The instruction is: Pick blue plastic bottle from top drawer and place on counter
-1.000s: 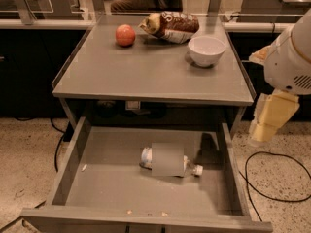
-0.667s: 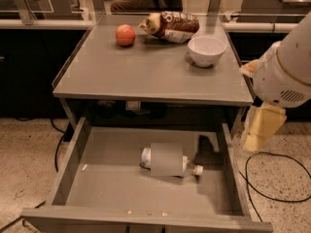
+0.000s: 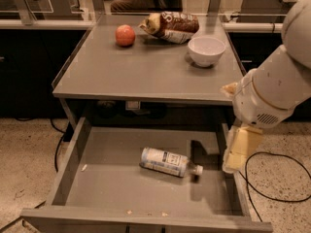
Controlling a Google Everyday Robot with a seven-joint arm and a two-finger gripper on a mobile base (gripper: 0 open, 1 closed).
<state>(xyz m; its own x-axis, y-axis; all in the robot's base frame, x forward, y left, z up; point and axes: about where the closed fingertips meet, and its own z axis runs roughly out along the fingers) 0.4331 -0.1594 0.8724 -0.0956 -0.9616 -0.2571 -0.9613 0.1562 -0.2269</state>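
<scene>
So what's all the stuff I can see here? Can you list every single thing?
blue plastic bottle: one, clear with pale label and white cap, lying on its side in the drawer
top drawer: one, grey, pulled open below the counter
counter: one, grey, above the drawer
round fruit: one, red, counter's back left
snack bag: one, brown, counter's back
bowl: one, white, counter's back right
cable: one, black, floor at right
arm: one, white, right side
gripper: one, cream, at the drawer's right edge, apart from the bottle

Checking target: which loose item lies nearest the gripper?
The blue plastic bottle, alone in the top drawer; the gripper hangs at its right wall. Others sit on the counter.
</scene>
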